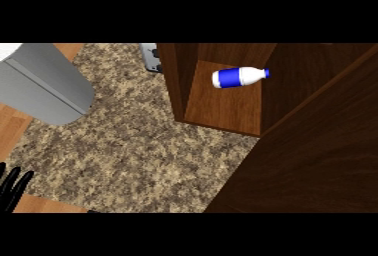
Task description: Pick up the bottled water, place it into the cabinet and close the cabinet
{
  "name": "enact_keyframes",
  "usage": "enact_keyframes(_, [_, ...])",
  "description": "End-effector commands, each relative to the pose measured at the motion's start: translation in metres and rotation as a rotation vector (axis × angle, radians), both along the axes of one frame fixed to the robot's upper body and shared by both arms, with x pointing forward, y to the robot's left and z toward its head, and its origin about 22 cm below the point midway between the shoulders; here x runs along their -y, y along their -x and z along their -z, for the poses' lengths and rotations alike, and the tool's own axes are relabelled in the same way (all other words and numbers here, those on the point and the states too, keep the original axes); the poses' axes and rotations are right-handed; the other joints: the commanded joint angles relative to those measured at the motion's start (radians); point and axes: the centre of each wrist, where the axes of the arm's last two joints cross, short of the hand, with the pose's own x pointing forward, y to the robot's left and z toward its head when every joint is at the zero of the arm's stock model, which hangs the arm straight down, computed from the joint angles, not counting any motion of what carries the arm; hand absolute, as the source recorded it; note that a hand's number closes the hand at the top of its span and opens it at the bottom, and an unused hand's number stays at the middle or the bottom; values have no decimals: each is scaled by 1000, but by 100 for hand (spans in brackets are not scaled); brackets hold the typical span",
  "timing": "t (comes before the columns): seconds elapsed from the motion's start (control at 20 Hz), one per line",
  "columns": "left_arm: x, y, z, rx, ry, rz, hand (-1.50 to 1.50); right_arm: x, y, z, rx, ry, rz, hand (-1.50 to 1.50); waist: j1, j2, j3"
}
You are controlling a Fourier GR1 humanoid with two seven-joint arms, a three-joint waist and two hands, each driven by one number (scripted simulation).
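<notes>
1. The bottled water is already inside the cabinet, lying on its side on the shelf with its cap pointing right. So the placing part looks done to me.
2. The cabinet door swings out wide across the lower right, covering part of the speckled table. It's open because closing is the step left, I'd guess.
3. Left hand sits at the lower left edge, fingers straight, spread and pointing up, holding nothing. Looks parked, well apart from the bottle.
4. Right hand isn't visible anywhere, so can't say what it's doing.
</notes>
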Motion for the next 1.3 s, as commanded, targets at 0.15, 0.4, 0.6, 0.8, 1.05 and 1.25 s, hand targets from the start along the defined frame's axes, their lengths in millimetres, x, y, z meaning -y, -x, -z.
enact_keyframes(0.15, [-7,-5,-8,22,13,13,-150,-34,-46,20,-223,-47,22,150,7,6,9])
enact_keyframes(0.4, [-17,4,-4,-20,23,-19,-150,-44,-101,14,-235,-50,183,150,-23,-13,12])
enact_keyframes(0.6, [-21,14,3,-39,34,-30,-150,-48,-146,7,-246,-67,355,150,-45,-20,13])
enact_keyframes(0.8, [-22,11,-5,-33,54,-20,-150,-59,-195,-14,-236,-34,450,150,-66,-25,17])
enact_keyframes(1.05, [-24,9,-9,-11,43,-27,-150,-73,-245,-13,-244,13,500,150,-81,-22,19])
enact_keyframes(1.25, [-28,7,-3,-30,44,-31,-150,-75,-259,-26,-209,-3,505,150,-105,-20,17])
